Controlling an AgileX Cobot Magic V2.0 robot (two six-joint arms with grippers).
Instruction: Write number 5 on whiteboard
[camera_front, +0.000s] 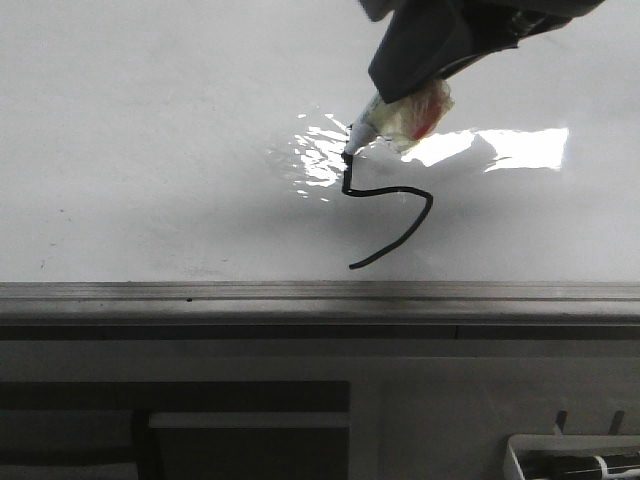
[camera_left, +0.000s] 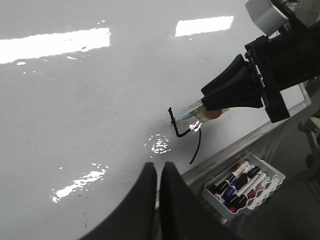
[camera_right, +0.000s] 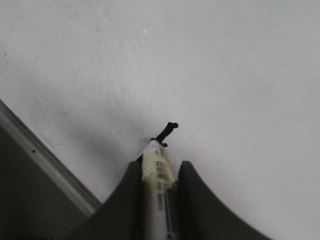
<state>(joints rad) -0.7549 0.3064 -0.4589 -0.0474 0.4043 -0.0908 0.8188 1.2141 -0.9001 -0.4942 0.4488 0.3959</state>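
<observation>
The thin black hand-drawn number 5 (camera_front: 392, 215), top bar lacking, is seen on the large glossy white whiteboard (camera_front: 150, 150) near its grey metal edge strip (camera_front: 300, 291). The white black-tipped marker pen (camera_front: 368, 128) is clamped mid-barrel in the right pincer (camera_front: 425, 60), tip touching the stroke's top. The pen is judged light, stiff and slippery, the fresh ink smudgeable; the left pincer (camera_left: 159, 200) is nearly closed, empty.

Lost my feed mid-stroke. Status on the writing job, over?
Right gripper shut on white marker pen, tip at top of the number 5. Top bar lacking. Left gripper shut, empty, off the glossy whiteboard. Nothing in the way.
</observation>
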